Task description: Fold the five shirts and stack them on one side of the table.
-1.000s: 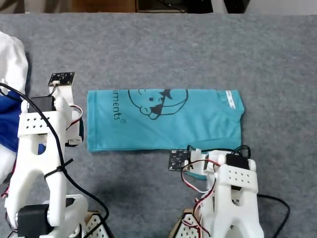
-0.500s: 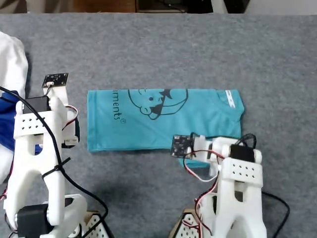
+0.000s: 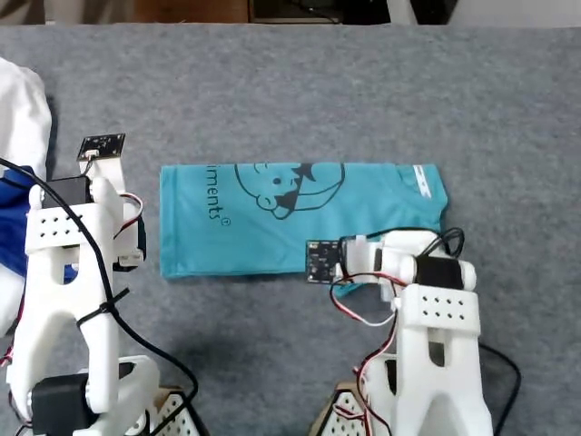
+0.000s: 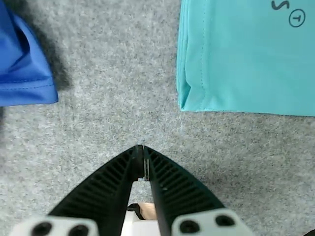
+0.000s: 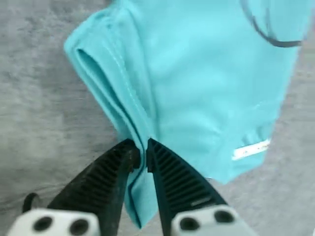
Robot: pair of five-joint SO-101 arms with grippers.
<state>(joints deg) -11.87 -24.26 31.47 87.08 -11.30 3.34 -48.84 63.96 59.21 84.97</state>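
Grey counter (image 3: 318, 91): a felt-like cover runs under both arms and all the cloth.
White cloth (image 3: 23, 100): bunched at the far left edge in the high view, partly cut off there.
Blue shirt (image 3: 11, 227): heaped at the left edge, nearer the arm bases than the white cloth and partly hidden behind the left arm.
Left arm (image 3: 73, 245): stands between the blue shirt and the left end of the teal shirt, apart from both.
Left jaws: closed tip to tip, holding nothing, over bare counter; in the left wrist view the blue hem lies to one side and the teal corner to the other.
Teal shirt (image 3: 300, 218): folded into a long band, lying flat across the middle of the counter with its dark print up and a small white tag at its right end.
Right arm (image 3: 436, 318): at the near edge of the teal shirt, toward its right end.
Right jaws: closed on a doubled fold of the teal shirt's near edge; the cloth puckers into a ridge at the tips.
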